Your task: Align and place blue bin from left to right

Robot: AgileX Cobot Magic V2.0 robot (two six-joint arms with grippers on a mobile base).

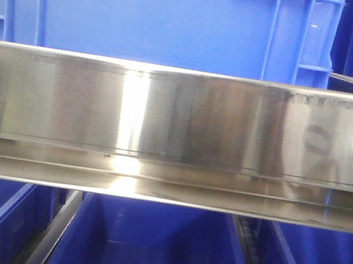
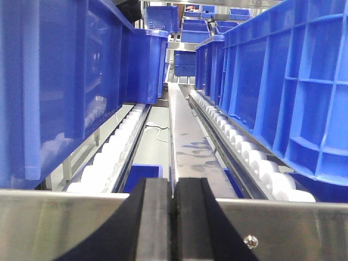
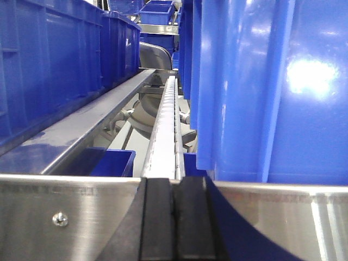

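Observation:
In the front view, a blue bin (image 1: 162,14) with ribbed corners fills the top, standing behind a steel rail (image 1: 178,119). My left gripper (image 2: 173,217) is shut with nothing between its black fingers. It sits low against the rail and faces a gap between a blue bin on the left (image 2: 54,81) and a ribbed blue bin on the right (image 2: 293,87). My right gripper (image 3: 175,217) is also shut and holds nothing. It faces a gap beside a close blue bin wall (image 3: 272,81). I cannot tell which wrist-view bin is the one in the front view.
White roller tracks (image 2: 109,157) carry the bins, and a steel divider (image 2: 190,147) runs between the lanes. A toothed track (image 3: 166,130) runs away from the right gripper. More blue bins stand on a lower level (image 1: 150,249) and far back (image 2: 193,30).

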